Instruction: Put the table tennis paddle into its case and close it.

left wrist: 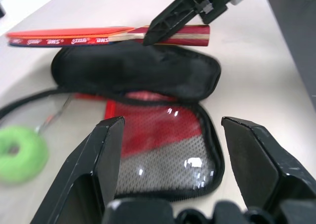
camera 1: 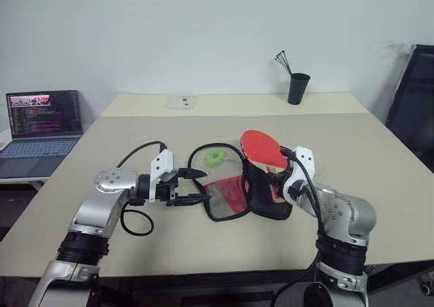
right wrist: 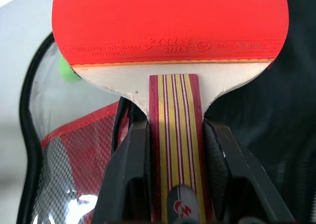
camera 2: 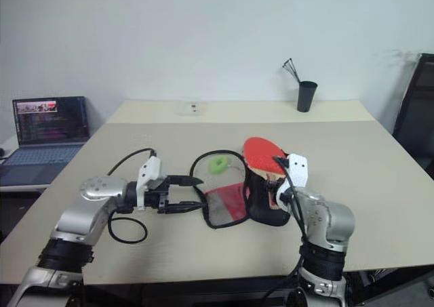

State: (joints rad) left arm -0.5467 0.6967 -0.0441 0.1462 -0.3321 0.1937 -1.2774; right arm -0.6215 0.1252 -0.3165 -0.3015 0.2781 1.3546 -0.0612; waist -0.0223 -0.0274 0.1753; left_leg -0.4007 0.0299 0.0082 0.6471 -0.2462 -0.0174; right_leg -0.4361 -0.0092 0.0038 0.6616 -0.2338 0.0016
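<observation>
Above the open case (camera 1: 254, 195): table tennis paddle (camera 1: 264, 148), red rubber face, striped wood handle pinched by right gripper (right wrist: 175, 179).
Case lies unzipped mid-table (camera 1: 380, 185), black fabric half under paddle, red mesh flap w/ clear window toward left gripper (camera 1: 195, 187), whose jaws stand wide, holding nothing. Green ring tag (camera 1: 215, 159) just behind the flap. Black cup (camera 1: 298, 88) at far edge, laptop (camera 1: 42, 125) off to left.

My two arms are silver-grey metal shells with round screwed joint caps, black ribbed cuffs and looping black cables; white wrist housings carry the black two-fingered left gripper (camera 1: 192, 186) and right gripper (right wrist: 173, 159).
</observation>
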